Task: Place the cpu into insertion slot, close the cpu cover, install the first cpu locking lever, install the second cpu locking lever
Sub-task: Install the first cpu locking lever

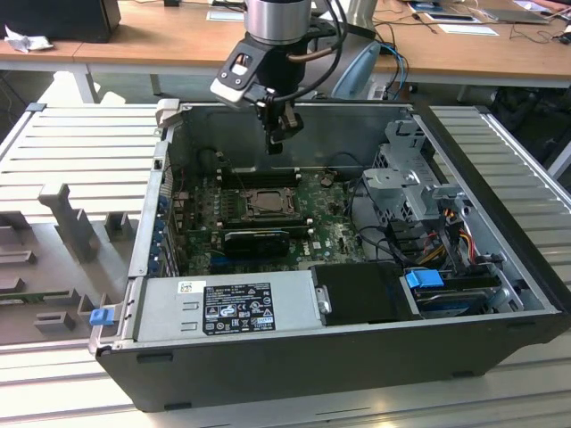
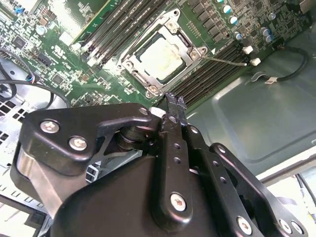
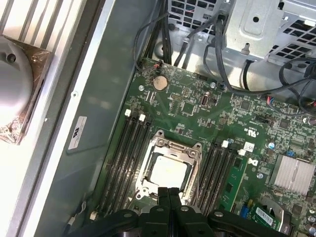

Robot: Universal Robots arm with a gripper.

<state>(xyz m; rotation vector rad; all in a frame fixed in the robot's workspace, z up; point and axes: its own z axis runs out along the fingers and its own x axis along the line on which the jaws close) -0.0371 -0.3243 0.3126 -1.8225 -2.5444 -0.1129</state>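
**CPU (image 3: pixel 169 172) seated in its socket, gripper (image 1: pixel 275 143) pinched shut above it**

At the exterior view's left, a grey tray (image 1: pixel 53 241) with moulded blocks lies beside the open computer case (image 1: pixel 294 374). Inside the case, a silver power supply (image 1: pixel 227 303) runs along the near wall, and the green motherboard (image 1: pixel 330 227) lies flat on the floor behind it.

The CPU sits near the middle of that board, its pale metal top facing up. The CPU cover (image 3: pixel 173 143) lies down around it, and the chip shows through the frame's square opening. Rows of black memory slots (image 3: pixel 126 148) flank the socket on both sides. In the second wrist view, a thin metal lever (image 2: pixel 224 60) reaches out from one corner of the socket across the slots.

The gripper hangs from the arm over the far part of the board, above the socket and clear of it. In both wrist views its two black fingers are pressed together, tip to tip, with nothing between them.

Toward the exterior view's right stands a grey metal drive cage (image 1: pixel 410 178) with bundled cables beside it. A blue tab (image 1: pixel 424 278) sits nearer the front.
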